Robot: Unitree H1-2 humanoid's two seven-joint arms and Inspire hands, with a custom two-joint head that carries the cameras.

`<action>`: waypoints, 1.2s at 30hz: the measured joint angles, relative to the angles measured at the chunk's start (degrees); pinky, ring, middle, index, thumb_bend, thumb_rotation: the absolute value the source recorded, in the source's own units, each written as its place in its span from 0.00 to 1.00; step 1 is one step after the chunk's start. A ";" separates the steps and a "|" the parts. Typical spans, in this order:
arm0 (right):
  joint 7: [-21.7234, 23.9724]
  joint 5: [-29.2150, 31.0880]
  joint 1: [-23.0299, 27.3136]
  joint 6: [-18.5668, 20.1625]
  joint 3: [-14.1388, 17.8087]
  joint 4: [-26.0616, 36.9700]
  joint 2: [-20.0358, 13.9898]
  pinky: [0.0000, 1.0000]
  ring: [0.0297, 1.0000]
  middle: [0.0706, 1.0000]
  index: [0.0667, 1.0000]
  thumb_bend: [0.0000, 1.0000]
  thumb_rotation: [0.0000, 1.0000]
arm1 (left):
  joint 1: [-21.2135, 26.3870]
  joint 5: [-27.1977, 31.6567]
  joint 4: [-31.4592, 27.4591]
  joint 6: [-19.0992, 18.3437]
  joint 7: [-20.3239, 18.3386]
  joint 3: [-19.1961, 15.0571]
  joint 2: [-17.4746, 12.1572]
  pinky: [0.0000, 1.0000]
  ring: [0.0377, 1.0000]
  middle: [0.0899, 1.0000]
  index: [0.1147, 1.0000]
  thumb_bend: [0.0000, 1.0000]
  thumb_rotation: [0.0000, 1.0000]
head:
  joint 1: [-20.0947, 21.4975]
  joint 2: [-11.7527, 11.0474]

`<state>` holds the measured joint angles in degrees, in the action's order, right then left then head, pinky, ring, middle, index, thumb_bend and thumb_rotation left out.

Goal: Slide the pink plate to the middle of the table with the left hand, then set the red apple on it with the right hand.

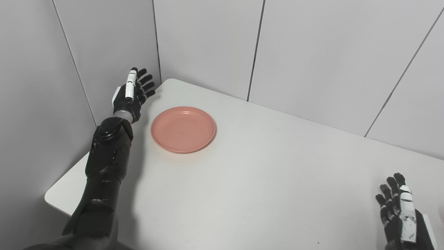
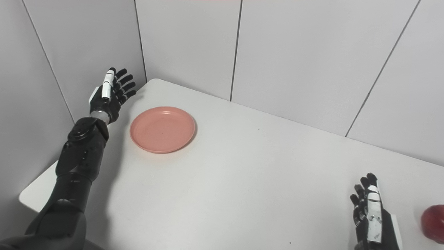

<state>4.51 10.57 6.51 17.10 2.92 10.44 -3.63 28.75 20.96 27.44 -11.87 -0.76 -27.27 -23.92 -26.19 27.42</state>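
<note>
Pink plate (image 1: pixel 183 129) — round, shallow, with a raised rim — lies flat and empty toward the far left of my white table (image 1: pixel 263 180), near its back corner. Red apple (image 2: pixel 433 223) — glossy, cut off by the picture's right edge — rests on the table at my near right, well apart from the plate.

We see an evenly, brightly lit scene with soft light from above; the left arm (image 1: pixel 107 163) casts a faint shadow on the surface (image 1: pixel 263 180) (no glare), and both views stay sharp.
</note>
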 measured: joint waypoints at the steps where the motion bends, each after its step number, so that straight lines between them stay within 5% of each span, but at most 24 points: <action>1: 0.00 -0.01 0.00 0.00 0.00 0.00 -0.05 1.00 1.00 1.00 1.00 0.06 1.00 | -0.11 -0.03 0.17 0.00 -0.10 0.05 0.00 0.85 0.85 0.85 0.84 0.30 1.00 | 0.00 0.00; 36: -0.17 0.57 -0.02 0.04 0.03 0.23 -0.36 1.00 1.00 1.00 1.00 0.06 1.00 | -2.69 -0.07 6.63 6.09 -1.93 1.98 0.38 0.82 0.83 0.82 0.81 0.35 1.00 | -0.35 1.05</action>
<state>4.34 11.14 6.49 17.14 2.95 10.67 -3.99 26.06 20.89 34.06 -5.78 -2.69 -25.28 -23.54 -26.54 28.48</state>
